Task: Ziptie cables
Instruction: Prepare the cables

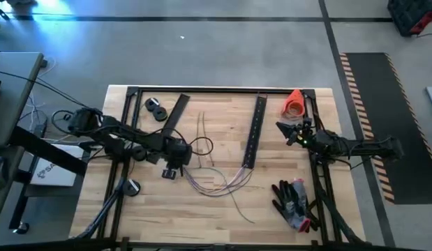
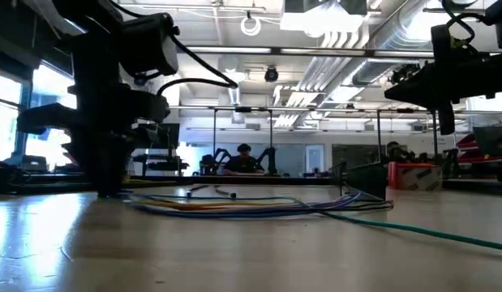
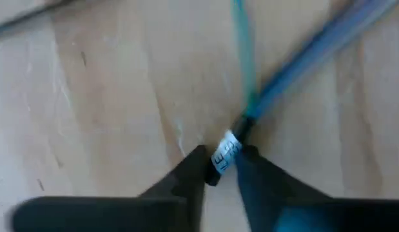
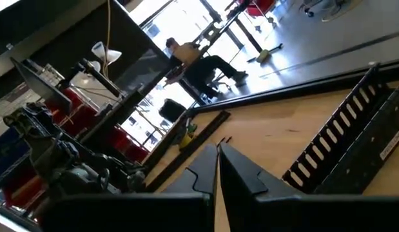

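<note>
The cables point(image 3: 251, 106) are pinched at a labelled end by the left gripper point(image 3: 220, 166) (right gripper point(image 4: 217, 166) closed, raised at right).

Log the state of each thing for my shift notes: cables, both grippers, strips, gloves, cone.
Cables: loose bunch lying flat on the table, not tied.
Left gripper: down at the table, jaws pinching a labelled cable end.
Right gripper: raised near the table's right edge, jaws shut, holding nothing.
Perforated strips: lying flat.
Gloves: lying crumpled.
Orange cone: on its side.
</note>
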{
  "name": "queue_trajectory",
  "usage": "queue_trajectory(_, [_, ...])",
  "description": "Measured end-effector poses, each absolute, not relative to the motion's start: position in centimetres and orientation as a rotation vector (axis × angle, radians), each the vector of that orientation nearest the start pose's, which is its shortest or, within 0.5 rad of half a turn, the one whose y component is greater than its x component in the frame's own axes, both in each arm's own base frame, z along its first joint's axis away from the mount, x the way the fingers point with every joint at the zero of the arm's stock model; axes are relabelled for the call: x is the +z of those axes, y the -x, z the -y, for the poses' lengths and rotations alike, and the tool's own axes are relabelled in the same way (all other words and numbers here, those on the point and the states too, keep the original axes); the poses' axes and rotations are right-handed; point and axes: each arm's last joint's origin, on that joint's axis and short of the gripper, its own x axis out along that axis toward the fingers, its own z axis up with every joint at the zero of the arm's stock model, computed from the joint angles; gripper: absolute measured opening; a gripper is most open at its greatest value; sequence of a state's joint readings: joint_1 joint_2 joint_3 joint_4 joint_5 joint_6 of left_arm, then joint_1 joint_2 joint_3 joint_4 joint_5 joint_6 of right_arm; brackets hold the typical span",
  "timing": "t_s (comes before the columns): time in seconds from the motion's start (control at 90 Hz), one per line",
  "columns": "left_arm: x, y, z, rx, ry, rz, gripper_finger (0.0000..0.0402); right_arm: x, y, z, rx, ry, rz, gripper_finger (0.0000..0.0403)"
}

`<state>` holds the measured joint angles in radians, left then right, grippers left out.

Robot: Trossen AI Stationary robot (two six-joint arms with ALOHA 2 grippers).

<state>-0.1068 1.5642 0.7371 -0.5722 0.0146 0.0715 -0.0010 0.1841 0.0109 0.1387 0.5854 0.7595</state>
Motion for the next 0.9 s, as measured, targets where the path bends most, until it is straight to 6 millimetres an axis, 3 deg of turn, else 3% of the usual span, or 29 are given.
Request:
queue_trajectory(0.111, [15.7, -24.3, 3.2, -0.162, -0.069, -1.421, 0.0012, 16.5, -10.4, 1.6, -0.564, -0.723, 0.186, 0.0])
queue_trajectory(0.411, [28.1, -27.5, 5.1, -0.124, 0.038, -1.147, 0.0004, 16.6, -10.5, 1.5, -0.521, -0.652, 0.153, 0.0])
queue_trajectory(0.656, [36.4, -30.6, 5.7, -0.123, 0.181, -0.917, 0.0001, 17.1, -10.6, 1.3, -0.412, -0.621, 0.159, 0.0])
queue_trajectory(0.744, [38.3, -31.5, 5.8, -0.112, 0.216, -0.914, 0.0001, 17.9, -10.5, 1.3, -0.395, -0.683, 0.256, 0.0])
queue_trajectory(0.9, [40.9, -32.6, 5.7, -0.065, 0.265, -0.97, 0.0001, 19.8, -10.5, 0.8, -0.178, -0.611, 0.378, 0.0013])
